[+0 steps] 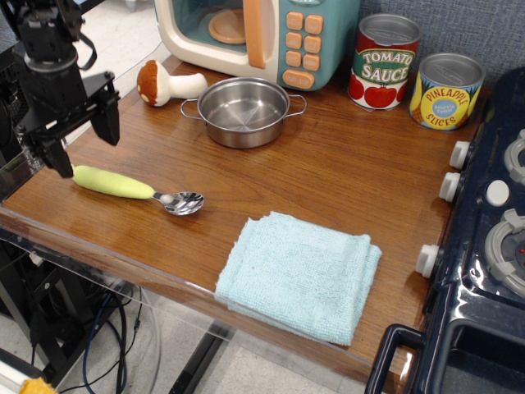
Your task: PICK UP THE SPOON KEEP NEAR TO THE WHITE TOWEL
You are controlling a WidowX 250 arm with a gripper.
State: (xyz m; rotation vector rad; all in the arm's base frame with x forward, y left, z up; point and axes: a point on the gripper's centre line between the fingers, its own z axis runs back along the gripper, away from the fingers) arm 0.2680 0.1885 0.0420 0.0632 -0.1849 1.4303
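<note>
The spoon [135, 190] lies flat on the wooden table near its front left edge, with its yellow-green handle to the left and its shiny metal bowl to the right. The pale light-blue towel [300, 274] lies folded at the front edge, to the right of the spoon. My gripper [82, 150] is open and empty, its two black fingers pointing down just above the handle's left end. One finger hides the handle's tip.
A steel pot [244, 111] stands behind the spoon. A toy mushroom [166, 83] lies left of it, with a toy microwave [262, 33] behind. A tomato sauce can [385, 61] and a pineapple can [446, 90] stand at the back right. A toy stove [484, 246] fills the right side.
</note>
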